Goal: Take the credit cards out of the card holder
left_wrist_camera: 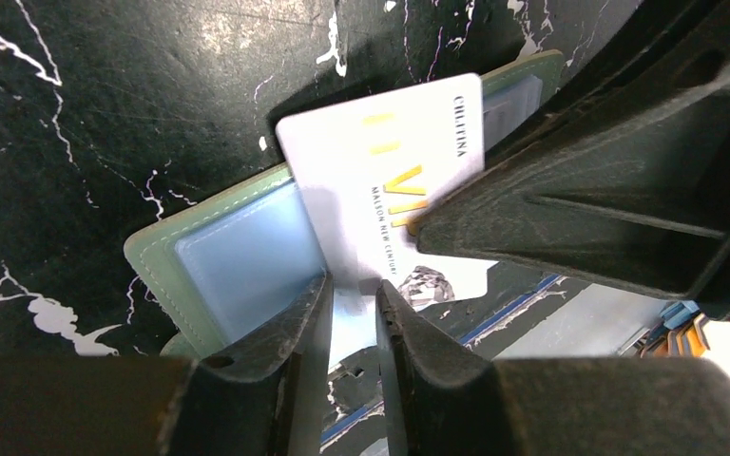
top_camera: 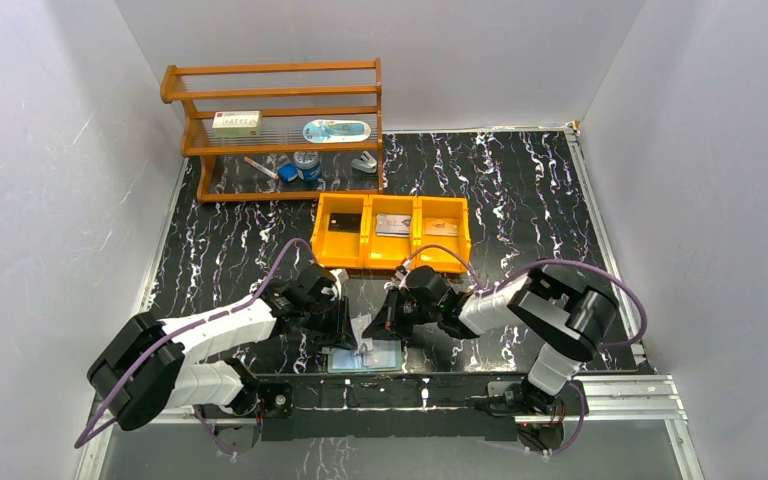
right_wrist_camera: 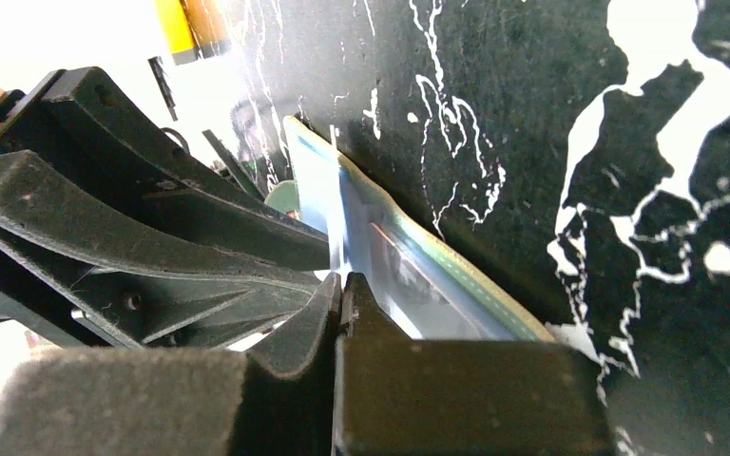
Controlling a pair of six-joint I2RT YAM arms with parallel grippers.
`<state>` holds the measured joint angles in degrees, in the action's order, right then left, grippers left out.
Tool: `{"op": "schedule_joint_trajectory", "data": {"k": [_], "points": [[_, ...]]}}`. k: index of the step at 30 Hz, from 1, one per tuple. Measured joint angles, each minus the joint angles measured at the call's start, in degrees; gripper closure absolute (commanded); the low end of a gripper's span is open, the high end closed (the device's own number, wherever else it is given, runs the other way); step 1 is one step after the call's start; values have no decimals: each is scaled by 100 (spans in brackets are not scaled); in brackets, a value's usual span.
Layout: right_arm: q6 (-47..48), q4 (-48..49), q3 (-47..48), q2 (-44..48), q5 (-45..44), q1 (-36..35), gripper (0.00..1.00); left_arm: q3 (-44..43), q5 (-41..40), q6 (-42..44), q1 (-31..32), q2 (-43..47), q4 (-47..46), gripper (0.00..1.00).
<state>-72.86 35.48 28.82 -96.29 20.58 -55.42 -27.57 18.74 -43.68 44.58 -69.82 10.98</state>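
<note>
Your right claw (right_wrist_camera: 340,290) is pressed shut on the white card (left_wrist_camera: 380,161), at its edge | left claw (left_wrist_camera: 352,309) is slightly open against the card holder (left_wrist_camera: 219,266) pocket, at the near edge of the table (top_camera: 520,200) | card likely light, stiff, slick: grip its flat faces | card partly out, tilted up, long axis seemingly along the pull

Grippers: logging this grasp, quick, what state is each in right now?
Left gripper: slightly open, against the flat muted-green card holder, at its pale pocket.
Right gripper: shut on the white gold-printed plastic card.
</note>
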Motion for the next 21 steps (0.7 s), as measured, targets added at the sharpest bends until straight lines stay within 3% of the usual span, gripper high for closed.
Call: {"op": "schedule_joint_trajectory", "data": {"k": [10,17,21], "points": [[802,-1637,7,1644,-835,-13,100,-52,-710,-39,17,916,361,52],[1762,-3150,363,2883,-2076,-15,100,-719,-1746,197,9,1167,1161,15],[2732,-3818,920,3329,-3171,-15,100,-1261,-2267,481,-210,1167,1676,4]]}}
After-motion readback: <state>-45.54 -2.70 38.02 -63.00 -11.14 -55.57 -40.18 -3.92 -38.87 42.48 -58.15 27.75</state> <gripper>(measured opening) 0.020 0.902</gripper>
